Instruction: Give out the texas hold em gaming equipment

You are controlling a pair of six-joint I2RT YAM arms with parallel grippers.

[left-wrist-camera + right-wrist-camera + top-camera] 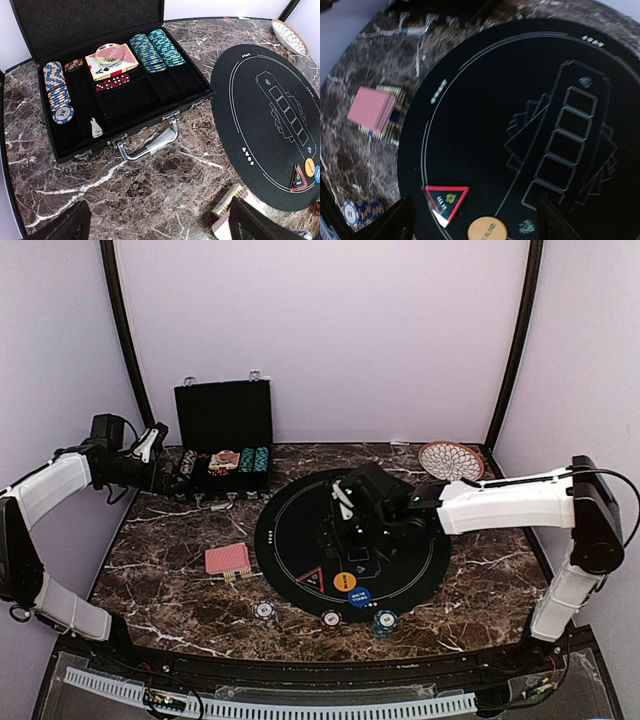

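Blocked at the table's [170,590] far-left corner by the open case [222,440], lid upright. Barred over the mat's [285,540] middle by the right arm [500,502]. Dotted along the near edge with 3 chip stacks [331,618]. Passable between case and card stack [228,559], also along the right edge.

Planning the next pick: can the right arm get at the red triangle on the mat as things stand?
Probably yes: the right gripper hangs open over the mat, the red triangle lies uncovered below it, orange disc apart.

Red-backed deck [228,559] lies flat left of red triangle [313,580] and orange disc [345,582].
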